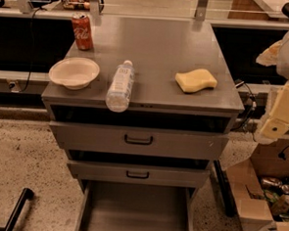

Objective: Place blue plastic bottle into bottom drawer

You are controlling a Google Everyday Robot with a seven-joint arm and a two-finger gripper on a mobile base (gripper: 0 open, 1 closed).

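The blue plastic bottle (121,85) lies on its side on the grey cabinet top (158,45), cap pointing away, its base near the front edge. The bottom drawer (136,212) is pulled out below and its tray holds nothing. My gripper (277,126) hangs at the right edge of the view, beside the cabinet's right side and well to the right of the bottle, holding nothing that I can see.
On the top stand a red soda can (82,31) at the back left, a white bowl (74,72) left of the bottle, and a yellow sponge (195,80) on the right. Two upper drawers (138,139) are shut. A cardboard box (264,203) of items sits on the floor at right.
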